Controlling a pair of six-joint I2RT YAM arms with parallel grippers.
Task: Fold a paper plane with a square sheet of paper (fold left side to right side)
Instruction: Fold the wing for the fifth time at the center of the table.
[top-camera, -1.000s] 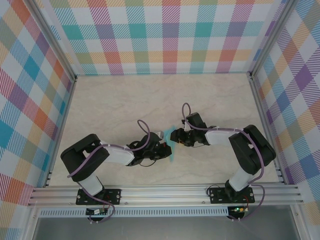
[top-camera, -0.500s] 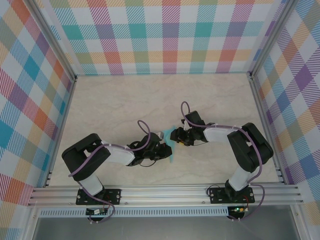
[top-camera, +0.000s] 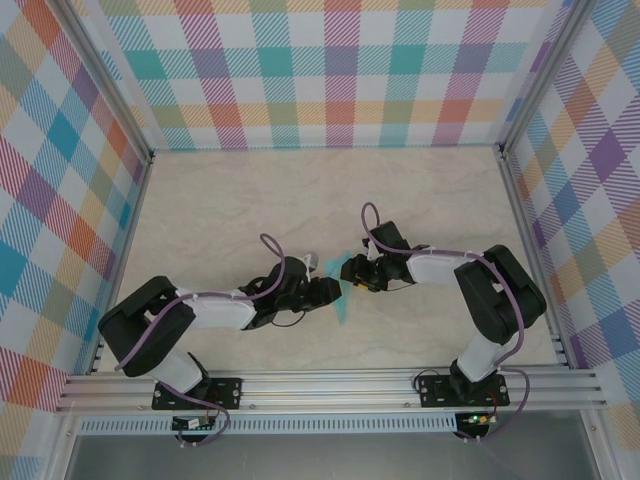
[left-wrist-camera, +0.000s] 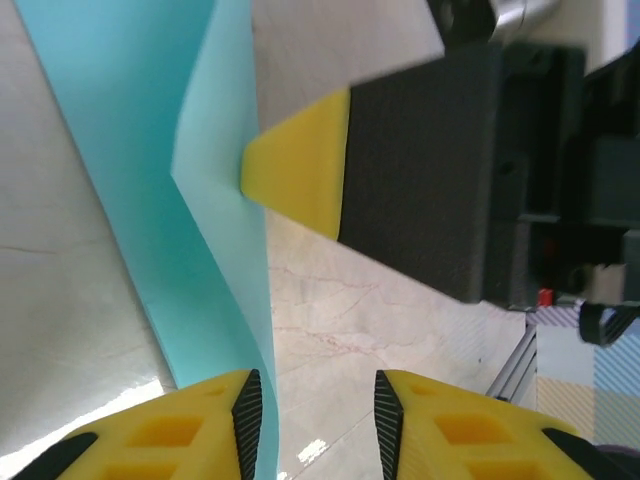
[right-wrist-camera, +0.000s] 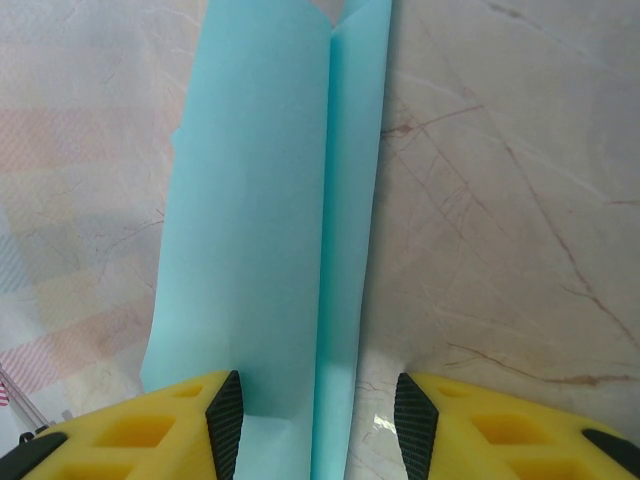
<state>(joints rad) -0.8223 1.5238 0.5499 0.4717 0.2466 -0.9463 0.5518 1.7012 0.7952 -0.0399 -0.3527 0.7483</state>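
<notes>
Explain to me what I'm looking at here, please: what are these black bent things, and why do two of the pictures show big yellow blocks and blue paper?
The black bent things are two robot arms bolted at the near edge of a marble-patterned table, seen from a camera overhead. Each arm ends in a two-finger claw: the left gripper and the right gripper meet mid-table over a small turquoise paper plane.

The other two pictures come from cameras on each wrist, so the yellow blocks are that claw's own fingers up close. In the left wrist view, the left claw's fingers are apart, with a paper edge running between them, and the other arm's yellow fingertip touches the paper. In the right wrist view, the right claw's fingers straddle the folded strip; I cannot tell if they pinch it.
</notes>
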